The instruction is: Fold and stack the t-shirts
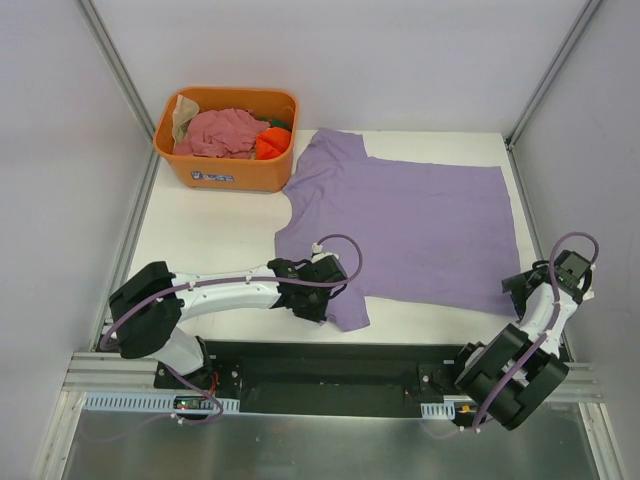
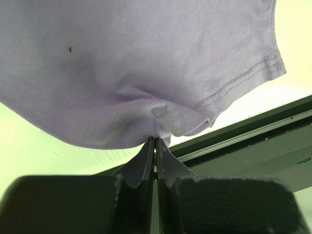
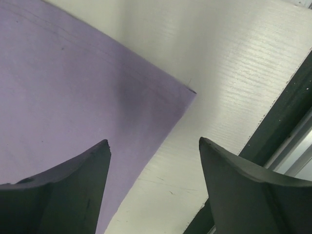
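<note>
1. Left gripper (image 2: 155,140): pinches near sleeve (image 2: 195,97) of lavender t-shirt (image 1: 420,225), spread flat on table (image 1: 200,240).
2. Right gripper (image 3: 153,141): hangs open over hem corner (image 3: 185,90).
3. Risk: holds little cloth; may slip out when pulled.

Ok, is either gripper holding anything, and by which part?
The left gripper is shut on the lavender t-shirt, pinching bunched cloth at its near sleeve, beside the stitched hem. The right gripper is open above the shirt's corner, holding nothing.
</note>
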